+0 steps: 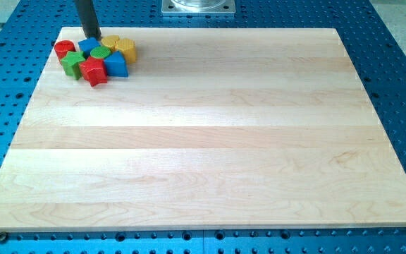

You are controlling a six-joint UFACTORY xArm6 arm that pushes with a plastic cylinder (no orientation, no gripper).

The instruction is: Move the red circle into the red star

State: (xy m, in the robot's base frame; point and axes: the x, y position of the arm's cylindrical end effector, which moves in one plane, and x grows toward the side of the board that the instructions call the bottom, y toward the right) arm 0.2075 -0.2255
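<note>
The blocks sit in a tight cluster at the board's top left corner. The red circle [64, 49] is at the cluster's left end. The red star [93, 71] is at the cluster's bottom, a short way down and right of the circle, with a green star [72, 62] between them. My tip [93, 37] stands at the cluster's top edge, just right of the red circle and touching or nearly touching a blue block [88, 46].
A green circle [100, 53], a blue block [116, 65], a yellow circle [110, 42] and a yellow block [126, 49] complete the cluster. The wooden board [210, 141] lies on a blue perforated table. A metal mount [199, 7] is at the view's top.
</note>
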